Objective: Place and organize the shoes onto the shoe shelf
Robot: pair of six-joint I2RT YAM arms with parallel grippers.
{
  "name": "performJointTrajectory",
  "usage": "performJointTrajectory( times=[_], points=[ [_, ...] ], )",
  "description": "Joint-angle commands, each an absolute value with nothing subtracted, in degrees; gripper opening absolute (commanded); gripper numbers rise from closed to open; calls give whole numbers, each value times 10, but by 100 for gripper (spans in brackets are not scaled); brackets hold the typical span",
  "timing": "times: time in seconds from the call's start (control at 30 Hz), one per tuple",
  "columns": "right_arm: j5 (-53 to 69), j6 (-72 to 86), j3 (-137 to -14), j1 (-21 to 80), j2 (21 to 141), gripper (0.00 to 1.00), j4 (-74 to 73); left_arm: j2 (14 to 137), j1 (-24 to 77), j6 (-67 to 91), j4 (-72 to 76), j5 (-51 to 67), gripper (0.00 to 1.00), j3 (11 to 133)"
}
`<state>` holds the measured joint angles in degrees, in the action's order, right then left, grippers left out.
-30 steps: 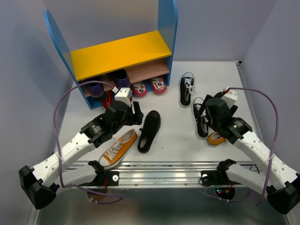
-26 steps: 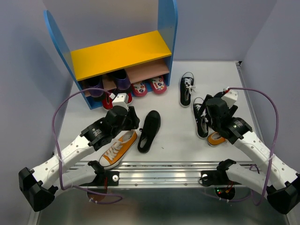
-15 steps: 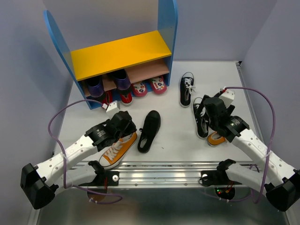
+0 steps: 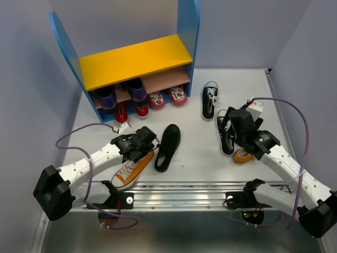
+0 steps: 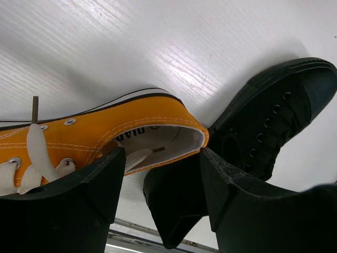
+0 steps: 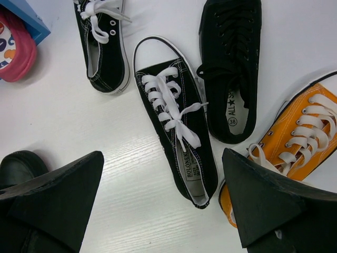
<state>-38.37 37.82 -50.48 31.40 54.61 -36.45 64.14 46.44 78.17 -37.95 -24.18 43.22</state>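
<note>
The left pincer (image 4: 141, 143), open and empty, straddles the heel of the orange sneaker (image 4: 128, 168), whose long axis runs from there toward the near-left edge of the table (image 4: 200, 158), away from the shoe shelf (image 4: 134, 60). The left wrist view shows the black slip-on (image 5: 263, 121) lying just beside that heel. The right pincer (image 4: 230, 120) hovers wide open, well apart.
</note>
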Motion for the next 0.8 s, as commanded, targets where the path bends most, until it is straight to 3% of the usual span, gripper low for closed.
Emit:
performJointTrajectory(
  times=[0.0,0.57,0.77],
  points=[
    [-371,371,-517,312,544,100,-343,660,467,841,-397,-264,68,453],
    [-360,368,-520,312,533,100,-344,718,467,835,-355,-279,67,475],
    [-363,371,-511,312,525,100,-344,748,467,789,-354,-283,71,498]
  ],
)
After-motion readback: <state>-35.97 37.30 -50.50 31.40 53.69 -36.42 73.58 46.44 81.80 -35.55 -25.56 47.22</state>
